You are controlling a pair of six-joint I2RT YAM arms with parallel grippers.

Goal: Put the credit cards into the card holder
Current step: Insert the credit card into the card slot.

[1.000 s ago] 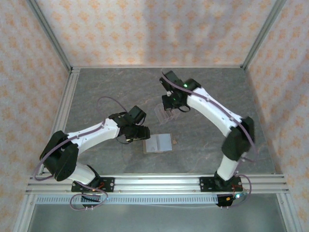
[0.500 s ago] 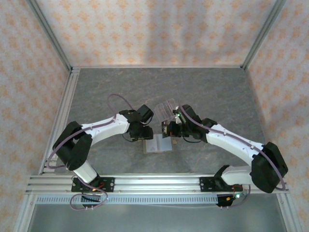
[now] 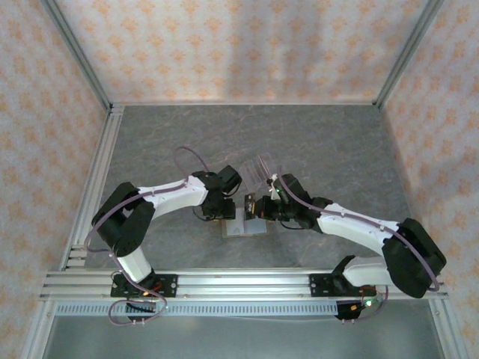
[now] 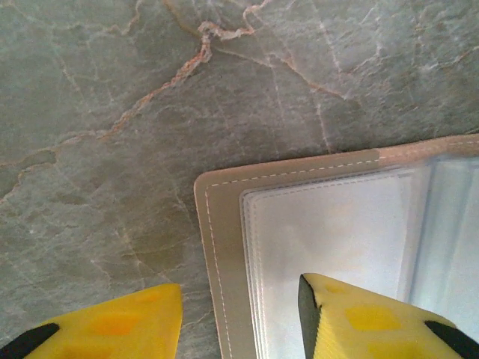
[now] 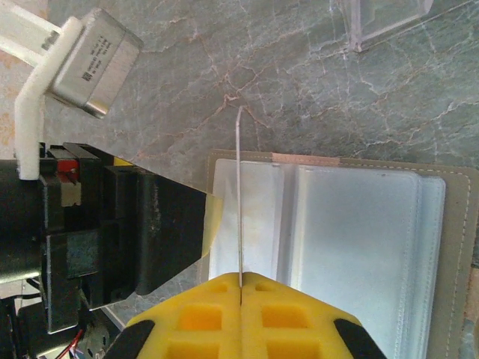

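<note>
Now right gripper (image 5: 241, 283), clamping credit card (image 5: 239, 194), reached card holder (image 5: 458, 247); left gripper (image 4: 239, 303) open, narrowing.

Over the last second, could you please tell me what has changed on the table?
The right gripper, jaws shut on a credit card, swung from the clear acrylic stand back toward the near side, over the open card holder. The left gripper came down to straddle the holder's left edge, jaws narrowing. Card holder and stand stayed put.

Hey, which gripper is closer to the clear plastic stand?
Right. The right gripper, shut on a credit card, is just on the near side of the clear stand; the left gripper is farther, at the card holder's corner.
</note>
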